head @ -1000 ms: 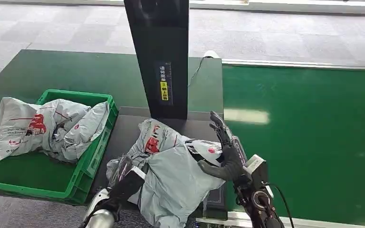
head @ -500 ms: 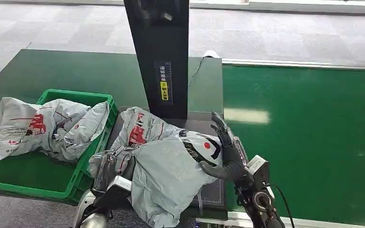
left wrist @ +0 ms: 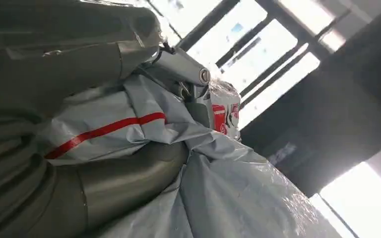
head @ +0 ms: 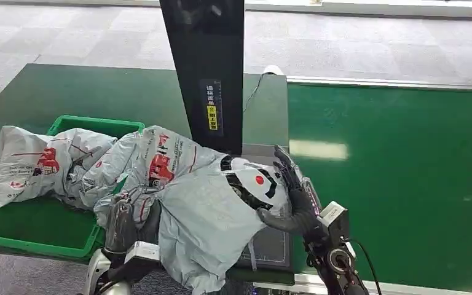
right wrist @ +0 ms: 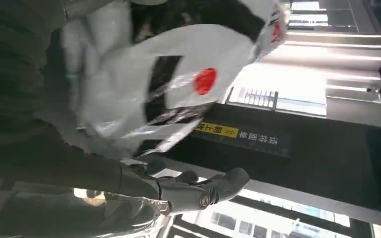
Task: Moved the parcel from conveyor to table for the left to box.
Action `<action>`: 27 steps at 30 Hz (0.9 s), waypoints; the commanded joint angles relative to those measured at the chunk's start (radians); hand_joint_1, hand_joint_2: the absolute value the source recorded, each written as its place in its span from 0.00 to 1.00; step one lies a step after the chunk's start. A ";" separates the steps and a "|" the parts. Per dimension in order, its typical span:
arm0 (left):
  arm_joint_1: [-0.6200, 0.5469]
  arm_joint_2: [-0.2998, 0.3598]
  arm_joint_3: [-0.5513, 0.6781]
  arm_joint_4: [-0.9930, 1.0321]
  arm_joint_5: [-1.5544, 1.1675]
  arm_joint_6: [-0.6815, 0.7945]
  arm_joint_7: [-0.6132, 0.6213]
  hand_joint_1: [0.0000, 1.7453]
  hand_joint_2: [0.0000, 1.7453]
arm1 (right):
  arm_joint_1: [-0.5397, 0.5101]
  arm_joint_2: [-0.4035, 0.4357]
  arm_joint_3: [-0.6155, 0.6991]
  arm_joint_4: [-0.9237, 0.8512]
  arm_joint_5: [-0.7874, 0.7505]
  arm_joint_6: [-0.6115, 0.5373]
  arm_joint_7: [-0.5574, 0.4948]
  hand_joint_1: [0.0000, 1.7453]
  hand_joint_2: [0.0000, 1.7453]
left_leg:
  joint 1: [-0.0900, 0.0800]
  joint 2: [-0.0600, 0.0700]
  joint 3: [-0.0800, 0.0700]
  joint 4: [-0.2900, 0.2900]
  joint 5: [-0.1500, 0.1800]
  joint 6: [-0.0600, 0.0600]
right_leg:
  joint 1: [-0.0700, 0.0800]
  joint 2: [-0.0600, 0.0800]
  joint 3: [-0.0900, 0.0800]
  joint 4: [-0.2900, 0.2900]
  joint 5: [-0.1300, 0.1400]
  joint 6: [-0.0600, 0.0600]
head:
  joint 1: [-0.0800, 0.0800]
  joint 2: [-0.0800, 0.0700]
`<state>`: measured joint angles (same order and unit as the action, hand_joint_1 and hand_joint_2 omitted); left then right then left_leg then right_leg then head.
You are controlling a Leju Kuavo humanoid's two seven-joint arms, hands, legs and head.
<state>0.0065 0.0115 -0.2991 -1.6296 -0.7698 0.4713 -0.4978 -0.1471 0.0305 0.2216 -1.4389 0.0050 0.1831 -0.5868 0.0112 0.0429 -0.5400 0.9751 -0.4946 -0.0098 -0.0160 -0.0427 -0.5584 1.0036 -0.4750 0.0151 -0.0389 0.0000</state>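
Grey carpet tiles run along the far side of a dark green tabletop on the left and a brighter green conveyor on the right, with a black scanner post standing between them. Near the post's foot, the parcel, a floppy grey mailer bag with red print and a black-and-white patch, hangs raised between both arms, its far corner already reaching over the near right rim of the green crate. The left robot hand has its dark fingers closed into the bag's near left folds, and its wrist view shows plastic pinched against the thumb, so it appears to carry most of the load. The right robot hand lies with fingers spread flat against the bag's right side, thumb curled under the edge; it seems to steady and push rather than clutch. One more grey bag already lies in the crate, so the two-sided hold probably keeps the limp bag from sagging as it heads left.
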 commanded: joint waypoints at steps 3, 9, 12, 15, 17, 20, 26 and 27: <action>0.002 0.044 0.097 -0.157 -0.075 0.207 -0.057 1.00 1.00 | -0.051 -0.003 -0.024 0.021 -0.010 0.003 0.017 0.00 1.00 | 0.000 -0.001 -0.001 0.001 0.000 0.000 | 0.000 0.003 -0.002 0.000 0.001 -0.001 | 0.000 0.000; -0.003 -0.073 0.539 -0.236 -0.139 0.227 -0.137 1.00 1.00 | -0.017 -0.007 -0.022 0.014 -0.001 0.007 0.015 0.00 1.00 | 0.001 -0.001 -0.002 0.001 0.000 0.001 | 0.001 0.007 -0.003 0.000 0.002 -0.002 | 0.000 0.000; -0.027 -0.065 0.598 -0.196 -0.169 0.227 -0.107 1.00 1.00 | -0.001 -0.003 -0.028 0.006 0.004 0.005 0.008 0.00 1.00 | 0.001 0.000 0.000 -0.001 0.001 0.000 | 0.001 0.006 -0.001 -0.001 0.001 -0.002 | 0.000 0.000; -0.066 -0.060 0.648 -0.132 -0.198 0.223 0.057 1.00 1.00 | 0.026 0.000 -0.034 -0.011 0.018 -0.008 0.003 0.00 1.00 | 0.001 -0.003 0.000 0.000 0.001 0.000 | 0.001 0.002 -0.001 0.000 0.000 -0.001 | 0.000 0.000; -0.121 -0.012 0.659 -0.055 -0.162 0.186 0.231 1.00 1.00 | 0.058 -0.002 -0.039 -0.041 0.024 -0.015 0.004 0.00 1.00 | 0.001 -0.005 0.000 -0.002 0.002 0.001 | 0.002 0.003 0.000 -0.002 0.002 -0.002 | 0.000 0.000; -0.156 0.038 0.717 0.046 -0.136 0.136 0.362 1.00 1.00 | 0.065 0.001 -0.041 -0.046 0.029 -0.010 0.005 0.00 1.00 | 0.001 -0.006 -0.001 -0.002 0.003 0.000 | 0.001 0.001 -0.001 -0.001 0.001 -0.002 | 0.001 0.000; -0.201 0.064 0.789 0.179 -0.127 0.050 0.428 1.00 1.00 | 0.028 0.009 -0.029 -0.019 0.034 -0.001 0.011 0.00 1.00 | 0.001 -0.001 0.000 -0.001 0.001 0.000 | 0.001 0.003 -0.001 -0.001 0.001 -0.001 | 0.000 0.000; -0.213 0.067 0.794 0.202 -0.133 0.025 0.445 1.00 1.00 | 0.023 0.011 -0.027 -0.014 0.035 0.000 0.013 0.00 1.00 | 0.001 -0.002 0.000 -0.002 0.002 0.000 | 0.001 0.004 -0.001 -0.001 0.001 -0.002 | 0.000 0.000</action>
<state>-0.1088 0.0457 0.3894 -1.6653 -0.8907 0.5677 -0.1126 -0.0930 0.0282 0.2033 -1.4775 0.0362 0.1762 -0.5821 0.0118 0.0445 -0.5399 0.9749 -0.4942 -0.0101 -0.0151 -0.0418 -0.5593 1.0039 -0.4751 0.0148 -0.0389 0.0000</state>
